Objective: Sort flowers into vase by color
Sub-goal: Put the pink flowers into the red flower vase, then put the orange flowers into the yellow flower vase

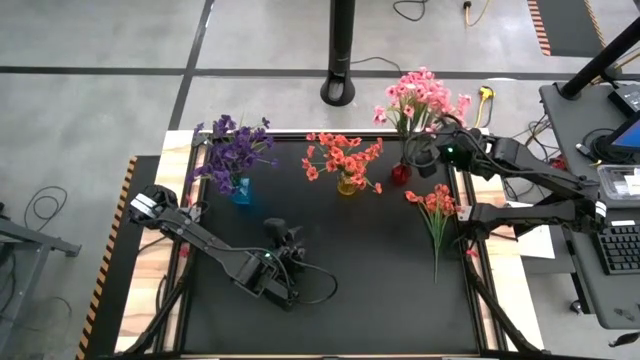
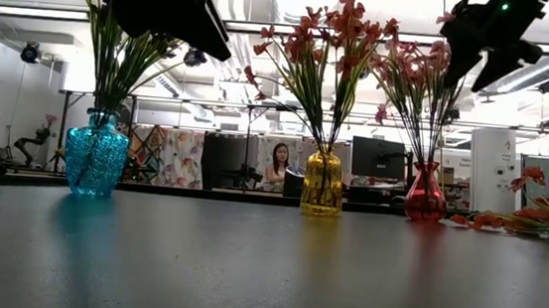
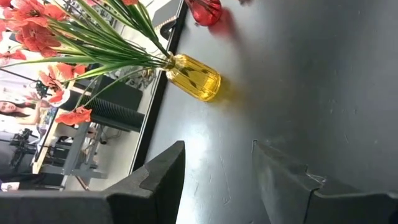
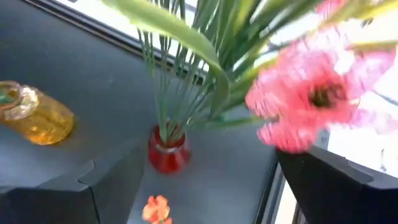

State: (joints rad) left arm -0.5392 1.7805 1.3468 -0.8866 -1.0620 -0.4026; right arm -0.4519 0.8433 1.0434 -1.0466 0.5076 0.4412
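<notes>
Black table [image 1: 350, 270] holds one orange-red spray [image 1: 438, 215] near its right edge, stem running toward the front; the right hand [image 1: 428, 152], fingers wide above the red vase [image 1: 400, 174], is nearer

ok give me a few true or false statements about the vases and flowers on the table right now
1. The purple flowers stand in the blue vase. True.
2. The yellow vase is empty. False: it holds orange-red flowers.
3. A bunch of orange-red flowers lies flat on the table near the right edge. True.
4. The right pincer is shut on a pink stem. False: its jaws stand open above the red vase, with the pink flowers already in that vase.
5. The left pincer holds a purple flower. False: nothing is between its fingers; it is over bare table.
</notes>
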